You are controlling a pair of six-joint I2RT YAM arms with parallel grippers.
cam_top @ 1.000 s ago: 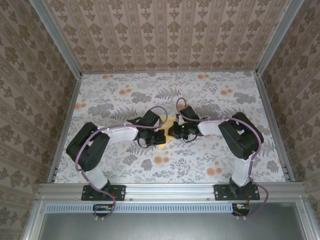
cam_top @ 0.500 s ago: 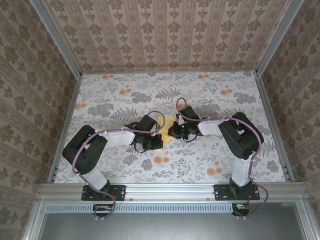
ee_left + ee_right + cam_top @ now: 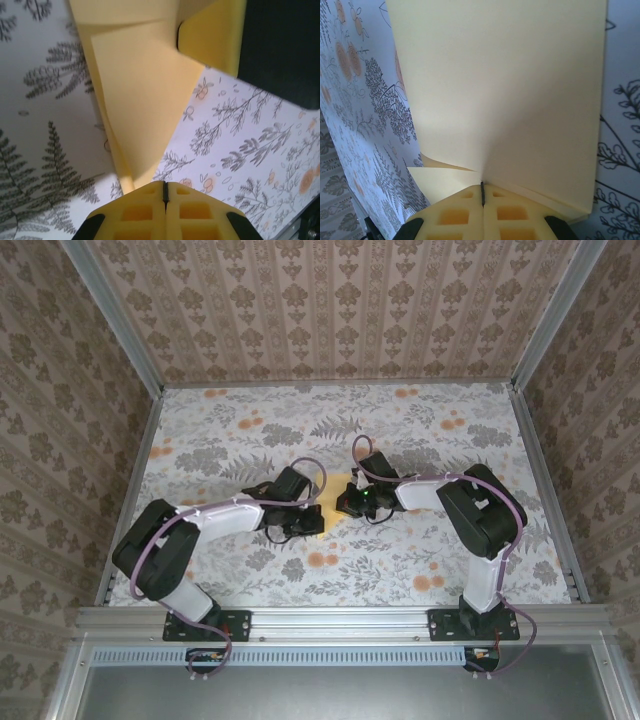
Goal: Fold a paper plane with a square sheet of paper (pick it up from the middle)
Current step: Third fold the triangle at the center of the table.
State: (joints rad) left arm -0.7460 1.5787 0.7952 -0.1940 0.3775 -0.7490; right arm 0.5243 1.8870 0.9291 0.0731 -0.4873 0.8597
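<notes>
A: Looking from above, what's there?
B: I see both arms meeting midway across the floral table [image 3: 450,460], the folded yellow sheet [image 3: 335,492] between left gripper [image 3: 303,523] and right gripper [image 3: 347,502].
A: Left wrist?
B: Jaws pressed together, pinching the sheet's narrow end.
A: Right wrist?
B: Jaws closed, clamping the sheet's near edge.

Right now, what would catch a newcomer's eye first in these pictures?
The white-and-black left arm and right arm meet nose to nose in the middle of the floral-printed tabletop. Between them is a partly folded plain yellow paper sheet. The right gripper is shut on it, and the left gripper, also shut, sits at its narrow end.
</notes>
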